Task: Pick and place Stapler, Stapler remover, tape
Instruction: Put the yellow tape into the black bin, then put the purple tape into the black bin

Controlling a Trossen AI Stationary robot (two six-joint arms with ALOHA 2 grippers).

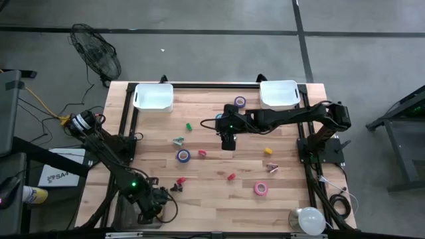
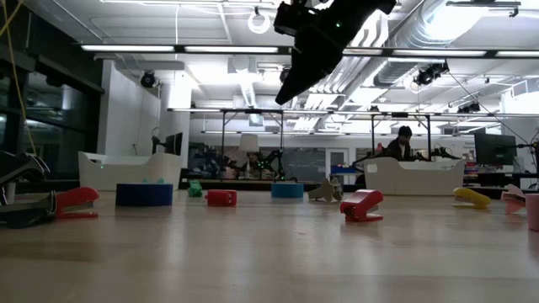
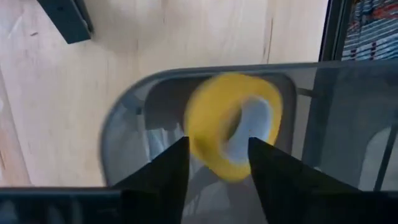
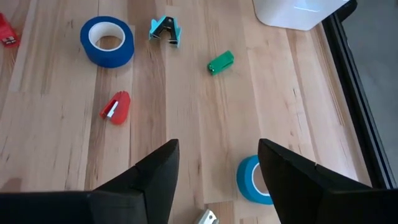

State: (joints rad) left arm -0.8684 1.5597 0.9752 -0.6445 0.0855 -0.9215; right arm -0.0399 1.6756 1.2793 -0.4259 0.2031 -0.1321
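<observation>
- High view: the right end effector (image 1: 228, 142) hangs over the middle of the wooden surface (image 1: 212, 199), its arm reaching in from the right. A blue tape roll (image 1: 183, 155) lies on the surface to its left and slightly nearer the front edge; a purple tape roll (image 1: 240, 101) lies beyond it, near the right white bin (image 1: 279, 94); a pink tape roll (image 1: 261, 188) lies toward the front right. The left end effector (image 1: 147, 214) sits at the front left corner.
- Low view: the right end effector (image 2: 290, 88) hangs well above the surface, with a red stapler (image 2: 361, 204) below and to its right.
- Left wrist view: the left end effector (image 3: 217, 162) has its fingers apart, either side of a yellow tape roll (image 3: 231, 124) in a grey tray (image 3: 124, 124).
- Right wrist view: the right end effector (image 4: 217, 165) is spread wide and holds nothing. Ahead of it lie the blue tape roll (image 4: 107, 41), a red stapler and a green block (image 4: 221, 62); another blue tape roll (image 4: 254, 180) lies just beside one finger.
</observation>
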